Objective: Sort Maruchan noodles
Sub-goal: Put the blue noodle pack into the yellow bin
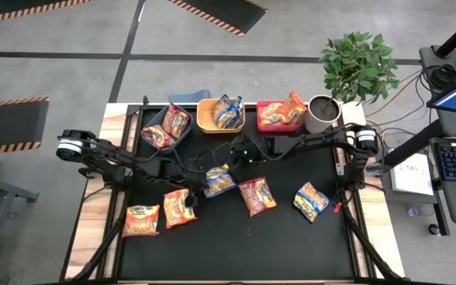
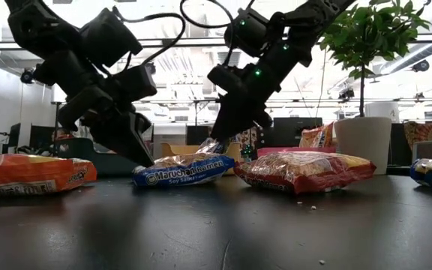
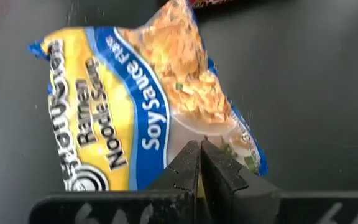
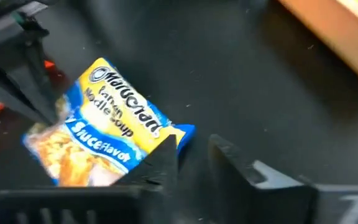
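Left hand [image 1: 199, 184] is clenched on the corner of a blue-trim packet [image 1: 219, 181] mid-bench, with the right hand [image 1: 229, 157] slightly parted just beside its far end. Looks roughly half done: five packets lie loose on the bench [image 1: 283, 245]. Farther back, the blue bin [image 1: 167, 127], yellow bin [image 1: 221, 115] and red bin [image 1: 279, 115] already hold some. A potted plant [image 1: 359, 63] sits beyond, out of the way.

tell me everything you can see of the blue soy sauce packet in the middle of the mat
The blue packet is crinkly plastic: yellow front, blue trim, white "Soy Sauce Flavor" lettering, a noodle photo. It lies flat on the black mat. The left pincer is shut on one edge; the right pincer stands open at the opposite end.
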Controlling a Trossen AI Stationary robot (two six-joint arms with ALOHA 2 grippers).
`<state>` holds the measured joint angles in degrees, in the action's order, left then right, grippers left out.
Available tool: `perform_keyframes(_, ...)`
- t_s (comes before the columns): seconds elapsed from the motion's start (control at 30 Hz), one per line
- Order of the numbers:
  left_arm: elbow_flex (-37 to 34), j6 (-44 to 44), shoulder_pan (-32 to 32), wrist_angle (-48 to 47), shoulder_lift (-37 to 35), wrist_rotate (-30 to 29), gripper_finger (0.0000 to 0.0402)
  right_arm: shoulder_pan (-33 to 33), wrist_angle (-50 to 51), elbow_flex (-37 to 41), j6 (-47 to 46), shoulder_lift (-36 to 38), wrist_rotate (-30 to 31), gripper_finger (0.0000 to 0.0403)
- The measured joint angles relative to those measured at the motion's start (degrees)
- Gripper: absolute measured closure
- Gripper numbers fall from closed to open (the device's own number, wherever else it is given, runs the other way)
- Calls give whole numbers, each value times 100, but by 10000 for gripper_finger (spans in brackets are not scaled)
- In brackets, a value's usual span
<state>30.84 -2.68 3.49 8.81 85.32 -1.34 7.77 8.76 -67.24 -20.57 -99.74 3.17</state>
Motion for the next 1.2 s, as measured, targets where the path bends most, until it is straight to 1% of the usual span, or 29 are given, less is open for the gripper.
perform_keyframes(0.07, -34, -123, 0, 22, 0, 0, 400, 83, 12, 0, -90, 0, -272, 289)
perform_keyframes(0.2, -125, -238, 0, 194, 0, -1, 400, 159, -12, 0, 244, 0, -305, 236)
perform_keyframes(0.27, -191, -255, 0, 349, 0, -4, 400, 177, -52, 0, 523, 0, -305, 217)
perform_keyframes(0.37, -313, -316, 0, 570, 0, -9, 400, 184, -178, 0, 871, 0, -307, 198)
perform_keyframes(0.43, -372, -401, 0, 635, -2, -60, 400, 182, -303, 0, 841, 0, -305, 192)
perform_keyframes(0.53, -408, -491, 0, 640, -2, -91, 400, 177, -361, -7, 385, 0, -318, 191)
perform_keyframes(0.67, -408, -494, 0, 640, -4, -97, 400, 180, -298, -7, 244, 0, -366, 192)
perform_keyframes(0.73, -410, -494, 0, 637, -4, -99, 400, 198, -297, -7, 108, -2, -588, 190)
perform_keyframes(0.87, -434, -519, 0, 640, -7, -116, 400, 219, -303, -7, -71, -2, -1226, 182)
perform_keyframes(0.93, -439, -539, 0, 640, -7, -118, 400, 234, -308, 0, -155, -2, -1418, 176)
perform_keyframes(1.0, -439, -541, 0, 643, 4, -118, 400, 254, -309, 33, -202, -2, -1525, 170)
perform_keyframes(1.2, -439, -582, 0, 776, 145, -122, 400, 285, -550, 273, -403, -29, -1521, 146)
